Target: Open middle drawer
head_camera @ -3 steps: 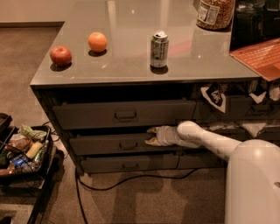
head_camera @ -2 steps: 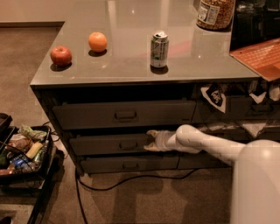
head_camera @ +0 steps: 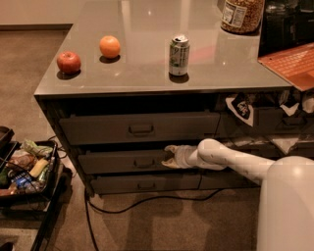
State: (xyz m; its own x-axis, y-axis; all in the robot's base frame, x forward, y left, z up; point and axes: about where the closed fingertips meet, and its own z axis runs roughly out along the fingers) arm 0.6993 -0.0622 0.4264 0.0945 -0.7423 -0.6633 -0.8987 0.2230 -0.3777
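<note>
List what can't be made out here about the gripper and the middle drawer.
- Camera view: whether the gripper, at the front of the middle drawer just right of its pull, touches that pull; too small and dim.
- Camera view: the drawer's interior, hidden in shadow under the top drawer.
- Camera view: the jar on the counter, top cut off by the upper edge.

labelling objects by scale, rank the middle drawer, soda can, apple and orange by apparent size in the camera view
1. middle drawer, largest by far; the gripper sits at its front, right of the pull.
2. soda can.
3. apple and orange: look about alike, so unranked.
</note>
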